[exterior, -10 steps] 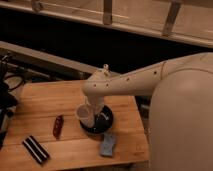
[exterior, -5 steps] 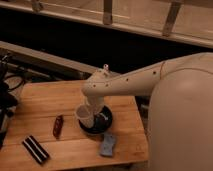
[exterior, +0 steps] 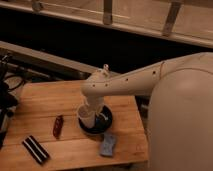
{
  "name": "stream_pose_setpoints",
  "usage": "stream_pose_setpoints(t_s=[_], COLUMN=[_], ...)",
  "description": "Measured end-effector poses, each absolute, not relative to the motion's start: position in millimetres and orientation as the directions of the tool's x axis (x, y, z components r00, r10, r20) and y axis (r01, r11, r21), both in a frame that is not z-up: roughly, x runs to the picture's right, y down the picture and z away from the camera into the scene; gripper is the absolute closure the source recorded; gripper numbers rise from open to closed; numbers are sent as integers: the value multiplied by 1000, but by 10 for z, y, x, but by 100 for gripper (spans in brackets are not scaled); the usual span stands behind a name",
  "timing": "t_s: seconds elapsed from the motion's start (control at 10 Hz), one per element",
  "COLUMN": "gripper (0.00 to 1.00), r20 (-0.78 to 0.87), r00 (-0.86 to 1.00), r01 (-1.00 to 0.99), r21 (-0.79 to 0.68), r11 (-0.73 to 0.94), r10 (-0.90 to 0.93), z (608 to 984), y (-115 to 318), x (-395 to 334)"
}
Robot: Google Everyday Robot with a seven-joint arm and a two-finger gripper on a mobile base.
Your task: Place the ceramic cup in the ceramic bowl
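Note:
The white ceramic cup point(exterior: 85, 116) is upright at the left rim of the black ceramic bowl point(exterior: 104, 123), overlapping its inner left side. The bowl stands on the wooden table point(exterior: 45, 100), right of centre. My white arm reaches in from the right and bends down. My gripper point(exterior: 91, 109) is directly on the cup's right side and rim, opening. The arm's wrist hides part of the bowl's inside.
A small dark red packet point(exterior: 58, 126) lies left of the bowl. A black striped bar point(exterior: 36, 149) lies near the front left corner. A blue object point(exterior: 107, 145) lies in front of the bowl. My white body point(exterior: 182, 120) fills the right side. Dark equipment point(exterior: 5, 95) stands at the left edge.

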State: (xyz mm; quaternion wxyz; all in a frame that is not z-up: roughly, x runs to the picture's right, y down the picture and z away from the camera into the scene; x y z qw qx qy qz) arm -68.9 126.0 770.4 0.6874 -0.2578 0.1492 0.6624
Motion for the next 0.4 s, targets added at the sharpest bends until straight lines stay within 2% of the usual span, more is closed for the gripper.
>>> stream_pose_setpoints(t_s=[0.4], gripper=[10], r20=[-547], r00=[78], r01=[-988], r21=[-157], r11=[-11], r10=[833], z=[7684], y=[1249], x=[-704])
